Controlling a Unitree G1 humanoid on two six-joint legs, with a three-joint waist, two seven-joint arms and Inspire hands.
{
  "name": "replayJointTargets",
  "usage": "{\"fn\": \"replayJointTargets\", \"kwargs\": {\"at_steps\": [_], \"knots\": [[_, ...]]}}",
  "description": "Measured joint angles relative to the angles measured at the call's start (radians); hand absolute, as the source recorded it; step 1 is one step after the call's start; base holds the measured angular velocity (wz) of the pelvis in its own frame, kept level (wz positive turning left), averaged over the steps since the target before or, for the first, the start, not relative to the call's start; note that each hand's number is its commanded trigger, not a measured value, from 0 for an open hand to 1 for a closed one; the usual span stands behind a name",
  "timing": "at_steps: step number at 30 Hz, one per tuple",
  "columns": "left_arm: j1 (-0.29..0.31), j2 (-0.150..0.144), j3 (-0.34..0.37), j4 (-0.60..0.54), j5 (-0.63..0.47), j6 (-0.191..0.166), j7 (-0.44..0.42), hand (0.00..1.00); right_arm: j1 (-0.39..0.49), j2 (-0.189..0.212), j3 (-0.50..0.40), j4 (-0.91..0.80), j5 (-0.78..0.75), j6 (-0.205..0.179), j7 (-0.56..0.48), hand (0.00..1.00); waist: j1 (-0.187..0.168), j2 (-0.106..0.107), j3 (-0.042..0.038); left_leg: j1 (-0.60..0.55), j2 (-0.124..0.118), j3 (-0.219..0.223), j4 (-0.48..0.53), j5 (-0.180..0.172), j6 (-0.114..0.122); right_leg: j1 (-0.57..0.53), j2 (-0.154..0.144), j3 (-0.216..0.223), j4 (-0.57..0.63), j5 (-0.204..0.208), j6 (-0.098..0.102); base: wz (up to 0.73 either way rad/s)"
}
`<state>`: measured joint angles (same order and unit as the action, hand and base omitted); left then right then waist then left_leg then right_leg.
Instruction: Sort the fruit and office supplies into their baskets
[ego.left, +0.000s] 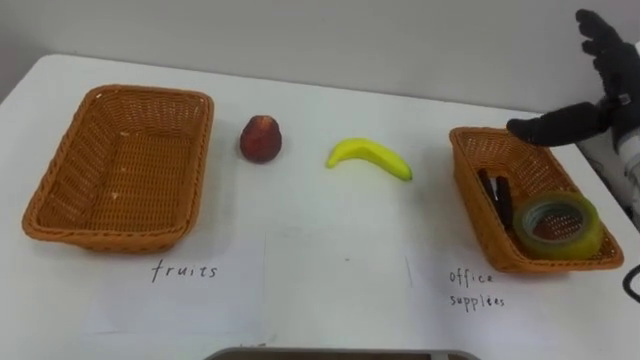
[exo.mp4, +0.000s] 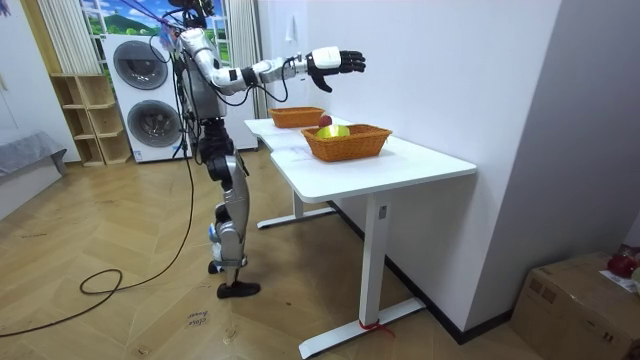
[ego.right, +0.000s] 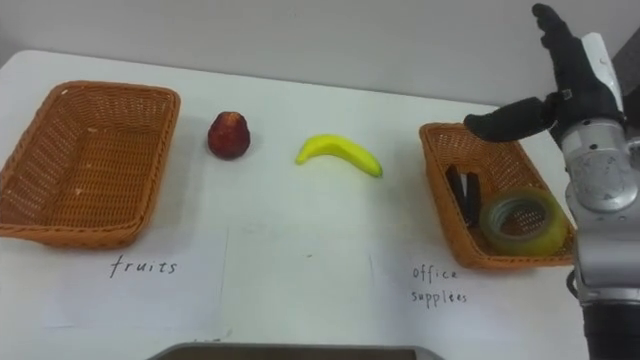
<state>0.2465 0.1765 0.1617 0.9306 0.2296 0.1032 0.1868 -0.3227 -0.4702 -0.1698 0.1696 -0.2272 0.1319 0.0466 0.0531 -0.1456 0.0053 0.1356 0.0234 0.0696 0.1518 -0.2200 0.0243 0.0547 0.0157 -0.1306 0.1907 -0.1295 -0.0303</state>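
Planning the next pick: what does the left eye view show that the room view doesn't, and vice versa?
Left eye view: handwritten labels, dark clips in the office basket. Room view: the robot standing at the table, washing machines, a cardboard box. Both: that basket, the fruit basket, the red fruit, the raised right hand with straight fingers.

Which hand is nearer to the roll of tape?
Right. The right hand is raised, open, above the far rim of the basket holding the tape roll; where the left hand is I cannot tell.
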Motion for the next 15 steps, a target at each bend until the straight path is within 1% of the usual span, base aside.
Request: {"fn": "replayJointTargets", "kwargs": {"at_steps": [3,6,10,13,15], "knots": [[-0.015,0.001,-0.01,0.0,0.001,-0.006,0.0,0.0,-0.036,0.0,0.002,0.0,-0.019,-0.003,-0.024,0.0,0.01,-0.001,0.0042,-0.002,-0.002,0.0,0.0,0.0,0.0,-0.001,0.0,0.0,-0.001,0.0,0.0,-0.01],[-0.014,0.001,-0.015,0.0,0.001,-0.022,-0.002,0.0,-0.056,0.0,0.02,0.0,-0.022,-0.013,-0.059,0.0,0.02,-0.005,0.0039,-0.003,-0.002,0.0,0.001,-0.001,-0.001,-0.001,0.002,-0.001,-0.002,0.0,0.0,0.0],[-0.014,0.001,-0.032,0.001,0.003,-0.022,-0.003,0.0,-0.065,0.0,0.059,-0.001,-0.053,-0.023,-0.083,0.0,0.039,-0.005,0.0041,-0.004,0.0,-0.007,0.002,-0.001,-0.001,-0.002,0.002,-0.011,-0.004,0.0,0.0,0.04],[-0.015,0.003,-0.037,0.001,0.005,-0.021,-0.003,0.0,-0.069,0.0,0.104,-0.001,-0.053,-0.031,-0.087,0.0,0.043,-0.004,0.005,-0.008,0.0,-0.02,0.0,-0.001,-0.001,-0.004,0.0,-0.021,-0.006,0.0,0.0,0.08],[-0.016,0.006,-0.052,0.001,0.005,-0.022,-0.003,0.0,-0.069,0.0,0.124,-0.001,-0.049,-0.034,-0.087,0.0,0.059,0.002,0.0084,-0.01,0.0,-0.023,0.0,-0.001,-0.001,-0.004,0.0,-0.034,-0.006,0.0,0.0,0.06]]}}
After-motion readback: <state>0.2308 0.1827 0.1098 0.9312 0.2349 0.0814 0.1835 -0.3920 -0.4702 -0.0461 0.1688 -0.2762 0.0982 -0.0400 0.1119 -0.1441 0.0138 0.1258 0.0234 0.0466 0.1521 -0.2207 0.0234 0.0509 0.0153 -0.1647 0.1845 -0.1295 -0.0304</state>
